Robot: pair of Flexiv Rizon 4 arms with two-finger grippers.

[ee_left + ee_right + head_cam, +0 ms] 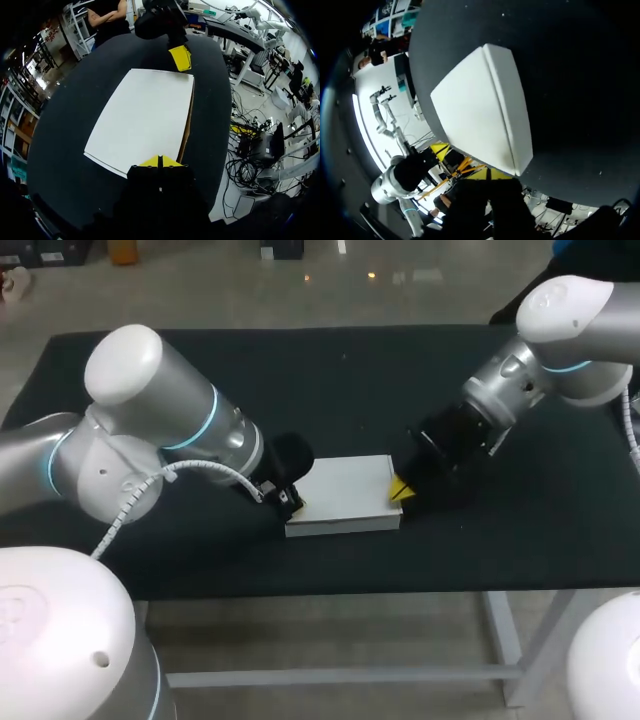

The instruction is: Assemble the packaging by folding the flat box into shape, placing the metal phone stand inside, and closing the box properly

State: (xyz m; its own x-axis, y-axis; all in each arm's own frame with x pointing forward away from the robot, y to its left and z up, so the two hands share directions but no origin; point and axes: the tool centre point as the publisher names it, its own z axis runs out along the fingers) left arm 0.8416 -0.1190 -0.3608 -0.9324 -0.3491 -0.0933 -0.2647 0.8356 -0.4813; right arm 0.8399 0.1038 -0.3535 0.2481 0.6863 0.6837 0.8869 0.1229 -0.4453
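Box (pixel 345 495) of plain white card, folded into a flat closed shape, lies on the black table (pixel 330 380) near its front edge, between two robot arms. Left gripper (pixel 296 504) sits at the box's left end and right gripper (pixel 400 490) at its right end, each with yellow tips against the box. Seen from the left wrist, the left gripper's (pixel 160 161) two tips are pressed together with nothing between them, at the near edge of the box (pixel 142 117), whose one long side shows a thin brown line. Seen from the right wrist, the right gripper's (pixel 487 173) tips also meet, holding nothing, just at the box's (pixel 475 107) corner. Its visible faces are blank white.
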